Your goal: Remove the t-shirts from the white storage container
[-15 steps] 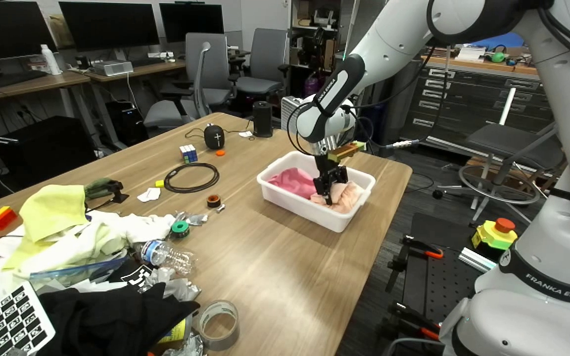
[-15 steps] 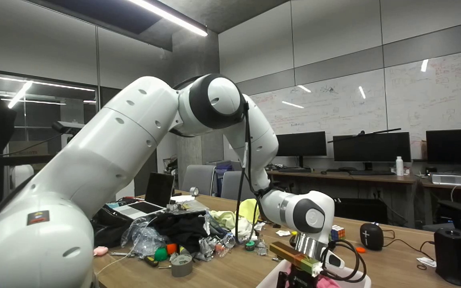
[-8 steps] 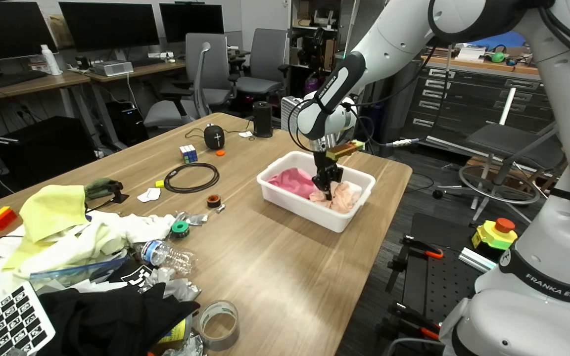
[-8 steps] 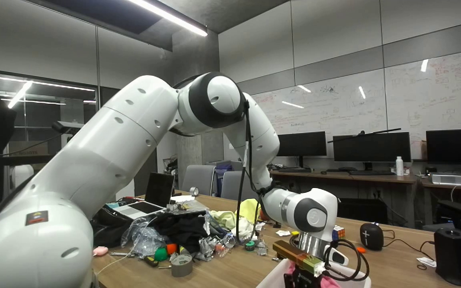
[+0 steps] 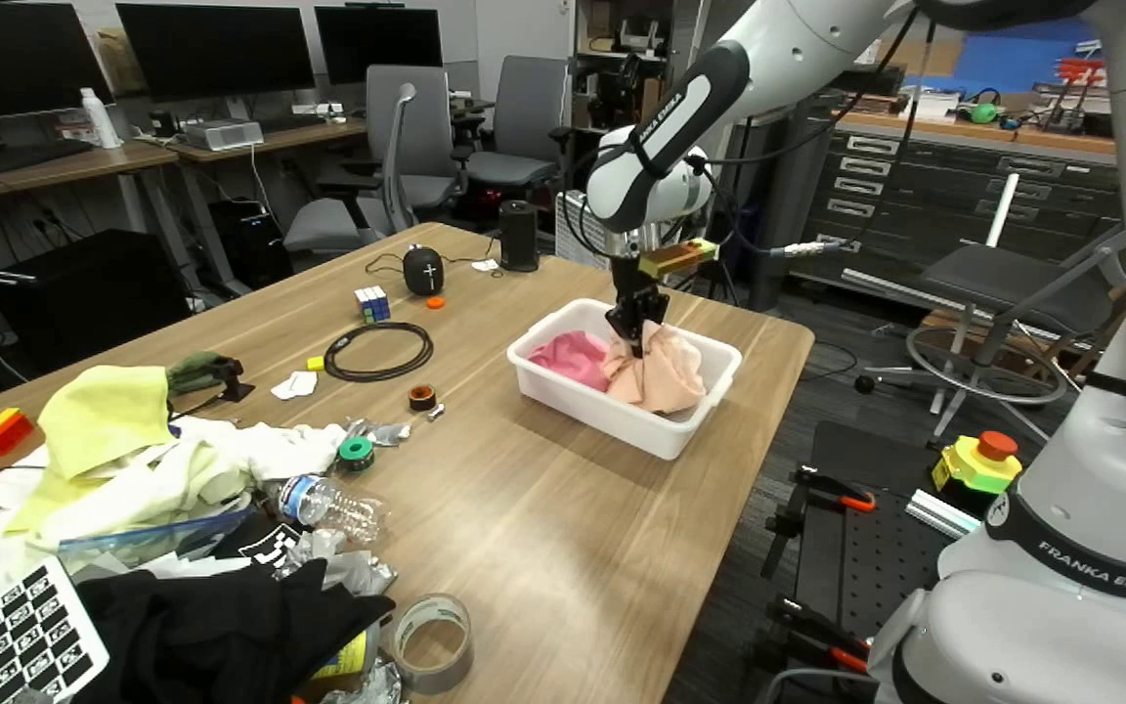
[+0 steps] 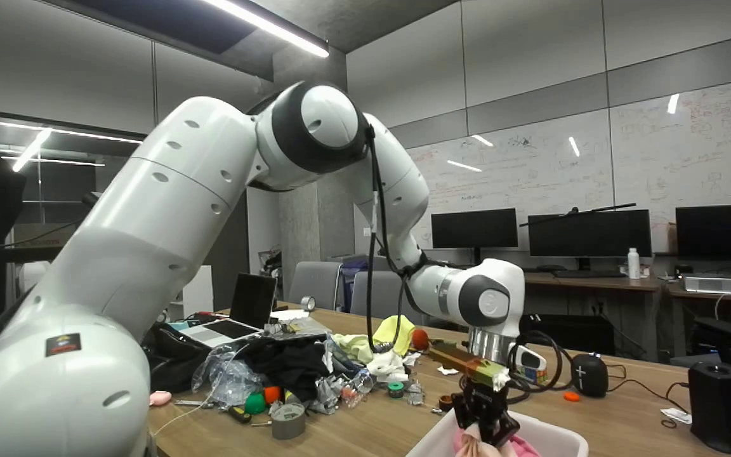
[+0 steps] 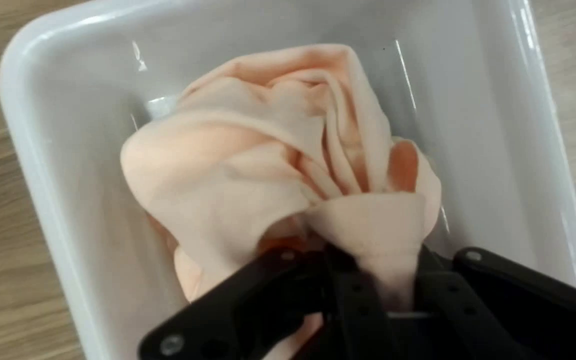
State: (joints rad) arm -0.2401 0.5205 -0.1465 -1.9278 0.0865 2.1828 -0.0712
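In the wrist view the white container is smooth plastic, glossy along its rim; the peach t-shirt is matt, creased cloth. The hand at the bottom looks matt, with metallic bolt heads. In an exterior view, the pink t-shirt is matt cloth too, the tabletop smooth, grained wood with a sheen. At lower left, the bottle is shiny plastic, the foil crinkled metal; at upper left, 3 monitors have smooth screens.
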